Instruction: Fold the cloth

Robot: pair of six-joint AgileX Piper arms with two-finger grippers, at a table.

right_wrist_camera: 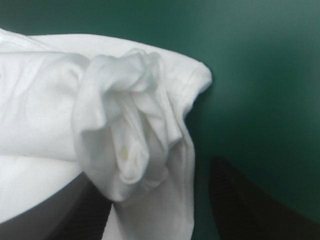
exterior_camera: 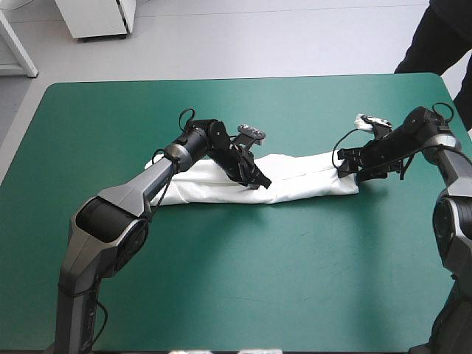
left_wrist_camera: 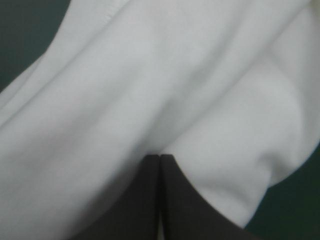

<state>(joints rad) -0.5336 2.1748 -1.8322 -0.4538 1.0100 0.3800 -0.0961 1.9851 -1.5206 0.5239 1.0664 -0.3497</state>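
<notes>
The white T-shirt [exterior_camera: 295, 181] lies as a long folded strip across the middle of the teal-green table. My left gripper [exterior_camera: 262, 182] is at the strip's middle, on its near edge. In the left wrist view that gripper [left_wrist_camera: 160, 156] is shut, with creases of the T-shirt [left_wrist_camera: 150, 75] running to its tip. My right gripper [exterior_camera: 346, 166] is at the strip's right end. In the right wrist view it [right_wrist_camera: 155, 175] stands open, with a bunched end of the T-shirt [right_wrist_camera: 130, 140] hanging between its black fingers [right_wrist_camera: 245, 205].
The bare teal-green cover [exterior_camera: 280, 280] stretches wide in front of the strip and behind it. A person's dark-trousered legs are at the table's far right corner.
</notes>
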